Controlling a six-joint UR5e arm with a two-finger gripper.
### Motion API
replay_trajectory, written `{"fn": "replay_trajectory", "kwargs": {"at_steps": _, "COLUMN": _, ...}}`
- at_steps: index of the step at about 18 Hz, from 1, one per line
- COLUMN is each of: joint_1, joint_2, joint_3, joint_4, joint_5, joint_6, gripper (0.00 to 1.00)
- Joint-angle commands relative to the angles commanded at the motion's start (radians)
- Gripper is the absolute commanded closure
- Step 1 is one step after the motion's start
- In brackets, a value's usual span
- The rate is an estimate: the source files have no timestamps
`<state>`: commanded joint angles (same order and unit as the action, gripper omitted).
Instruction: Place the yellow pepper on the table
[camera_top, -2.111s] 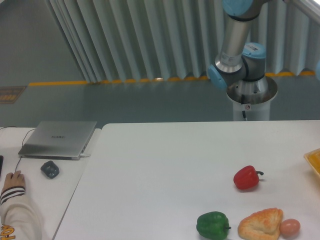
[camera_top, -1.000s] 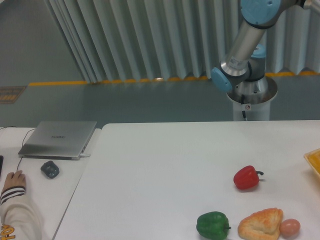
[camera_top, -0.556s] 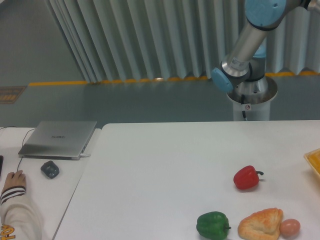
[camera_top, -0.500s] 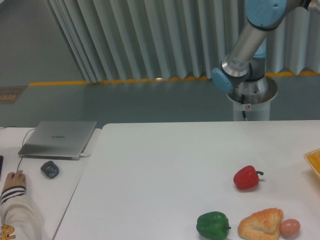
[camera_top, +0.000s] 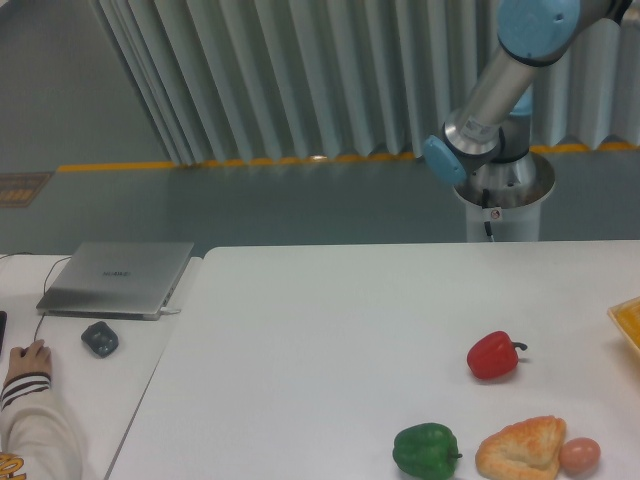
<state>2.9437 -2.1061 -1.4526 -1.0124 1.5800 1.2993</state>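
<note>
The yellow pepper is out of view. The white table (camera_top: 330, 330) fills the lower right of the picture. Only the arm's base and grey-and-blue lower links (camera_top: 490, 100) show, behind the table's far edge at the upper right; the links lean up and out of the frame's top right corner. The gripper itself is out of the frame.
On the table lie a red pepper (camera_top: 492, 355), a green pepper (camera_top: 426, 450), a croissant-like bread (camera_top: 520, 447) and a small pinkish egg-shaped item (camera_top: 579, 455). A yellow-orange object (camera_top: 630, 322) pokes in at the right edge. A side desk at left holds a laptop (camera_top: 118, 277), a mouse (camera_top: 99, 338) and a person's hand (camera_top: 25, 360).
The arm's upper link has swung to the right, leaning further toward the top right corner. The items on the table have not moved.
</note>
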Motion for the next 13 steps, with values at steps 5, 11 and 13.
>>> {"fn": "replay_trajectory", "kwargs": {"at_steps": 5, "joint_1": 0.000, "joint_2": 0.009, "joint_3": -0.003, "joint_4": -0.008, "joint_5": 0.008, "joint_6": 0.002, "gripper": 0.41}}
{"fn": "replay_trajectory", "kwargs": {"at_steps": 11, "joint_1": -0.014, "joint_2": 0.046, "joint_3": 0.008, "joint_4": -0.087, "joint_5": 0.009, "joint_6": 0.006, "gripper": 0.64}}
{"fn": "replay_trajectory", "kwargs": {"at_steps": 13, "joint_1": -0.032, "joint_2": 0.066, "joint_3": 0.011, "joint_4": -0.106, "joint_5": 0.011, "joint_6": 0.006, "gripper": 0.64}}
